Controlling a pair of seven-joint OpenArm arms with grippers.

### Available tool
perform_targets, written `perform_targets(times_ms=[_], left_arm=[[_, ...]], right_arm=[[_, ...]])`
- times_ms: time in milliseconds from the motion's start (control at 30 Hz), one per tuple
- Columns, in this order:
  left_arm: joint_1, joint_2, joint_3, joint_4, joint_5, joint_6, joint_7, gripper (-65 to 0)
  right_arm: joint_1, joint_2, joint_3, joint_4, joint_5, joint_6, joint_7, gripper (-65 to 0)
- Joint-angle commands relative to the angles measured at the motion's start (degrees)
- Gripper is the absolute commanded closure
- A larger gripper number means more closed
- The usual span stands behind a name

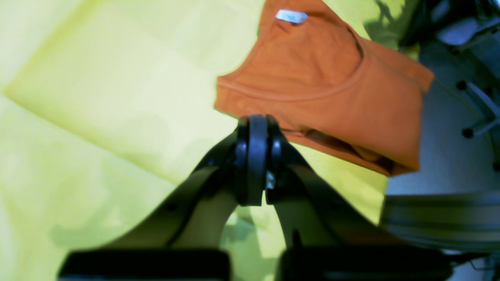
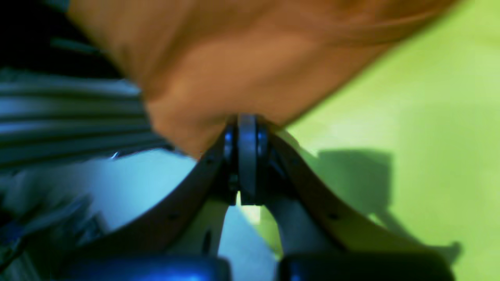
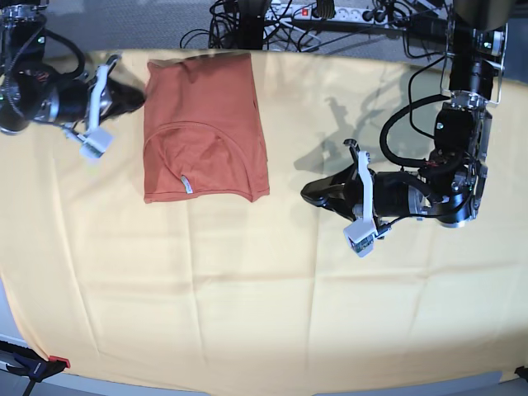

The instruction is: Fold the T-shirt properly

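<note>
The rust-orange T-shirt (image 3: 202, 128) lies flat as a folded rectangle at the back left of the table, its white label (image 3: 186, 183) near the front edge. My right gripper (image 3: 139, 97) is shut, with its tips in the air, well above the table. In the right wrist view the T-shirt (image 2: 250, 58) fills the space just beyond the shut gripper (image 2: 246, 117); I see no cloth pinched. My left gripper (image 3: 307, 194) is shut and empty, a short way right of the shirt's front right corner. In the left wrist view the gripper (image 1: 256, 119) points at the T-shirt (image 1: 324, 89).
A large pale yellow cloth (image 3: 247, 289) covers the table under everything. Cables and a power strip (image 3: 330, 10) run along the back edge. In the left wrist view the table edge and grey floor (image 1: 449, 164) show past the shirt.
</note>
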Motion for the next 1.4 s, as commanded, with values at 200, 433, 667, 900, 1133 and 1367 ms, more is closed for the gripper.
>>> perform_targets(times_ms=[200,433,667,900,1133,1367], left_arm=[[-1.1,-0.5,-0.5,0.9,-12.0,-0.3,8.9,0.0],[0.2,-3.8,-2.1,0.9,-19.5,-0.3,8.9,0.0],[10.8,-8.1,-10.0,6.6,-19.5,0.4,8.9,0.0],[30.2,-14.1,-20.8,19.2,-19.5,2.6,8.9,0.0],[54.5,-14.0,-32.2,24.9,-19.5,3.9,8.9,0.0],[75.7,-4.5,-34.9,24.7,-16.4,0.1,8.9,0.0]], right_arm=[[0.4,0.3,17.2,2.1,12.6,0.3,-0.7,0.0],[-3.5,-0.1,23.0,2.2,12.6,0.3,-0.7,0.0],[-9.9,-0.1,27.6,2.3,12.6,0.3,-0.7,0.0],[-20.8,-0.1,30.7,2.3,12.6,-0.1,-0.7,0.0],[-35.0,-1.0,30.7,2.3,12.6,0.3,-0.7,0.0],[-48.0,-6.1,29.8,-1.6,12.6,0.3,-0.7,0.0]])
